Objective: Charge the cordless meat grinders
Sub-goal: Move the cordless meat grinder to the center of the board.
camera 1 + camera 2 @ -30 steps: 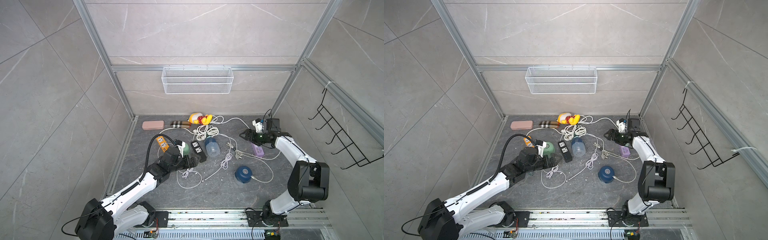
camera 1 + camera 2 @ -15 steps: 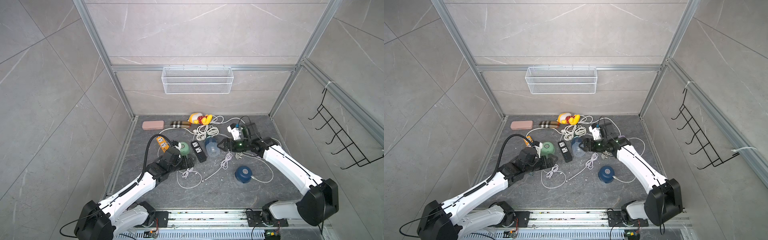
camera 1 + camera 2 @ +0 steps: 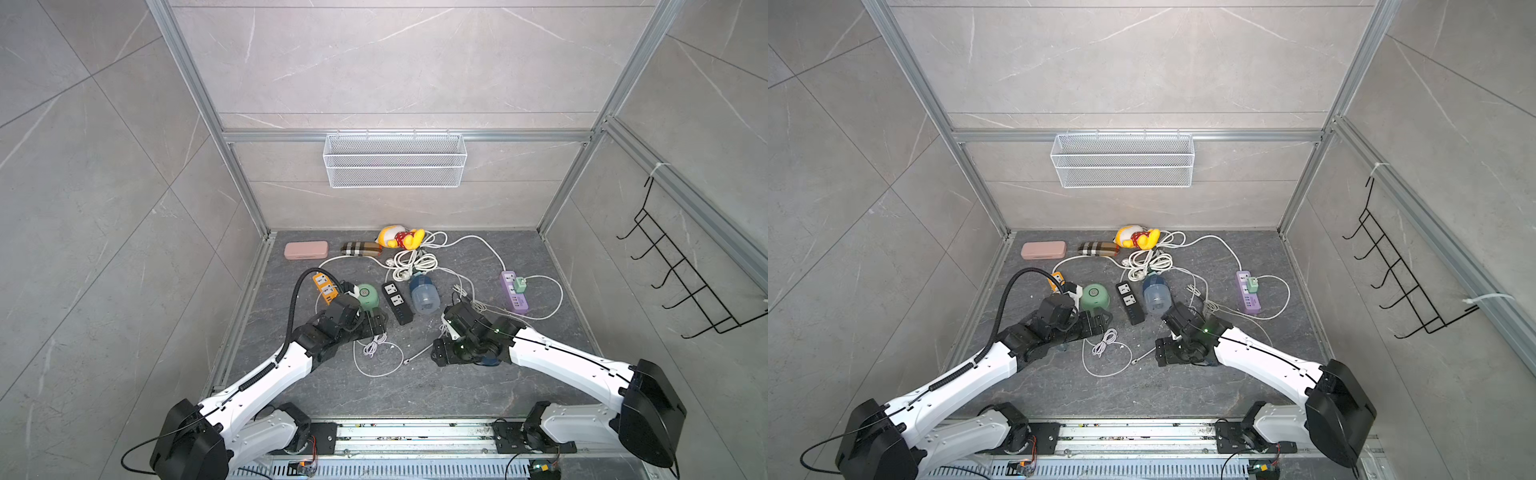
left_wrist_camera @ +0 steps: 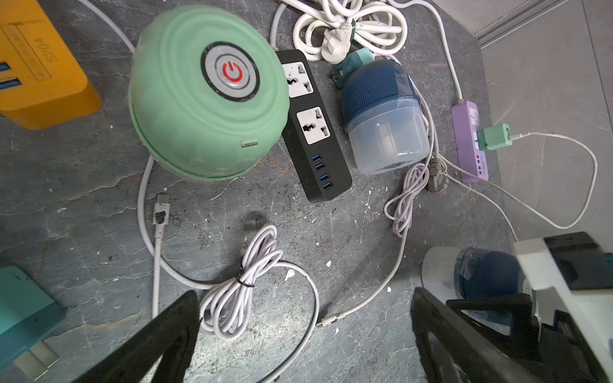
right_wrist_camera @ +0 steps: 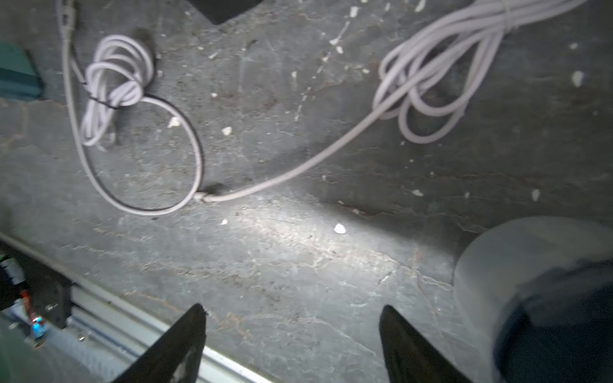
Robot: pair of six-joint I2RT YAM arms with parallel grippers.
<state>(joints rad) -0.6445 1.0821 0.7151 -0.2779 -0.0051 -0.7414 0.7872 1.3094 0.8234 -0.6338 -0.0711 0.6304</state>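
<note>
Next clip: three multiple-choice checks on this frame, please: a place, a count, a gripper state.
1. Where does the mint green grinder stand?
A) between the orange power strip and the black power strip
B) on top of the purple power strip
C) held in the air

2. How many power strips are there?
A) two
B) three
C) five

3. The left gripper is:
A) shut on a cable
B) shut on the green grinder
C) open, holding nothing

Key: 1 A, those two strips flank it; 2 B, orange, black and purple; 3 C, its jaws stand apart above the bundled cable.
</note>
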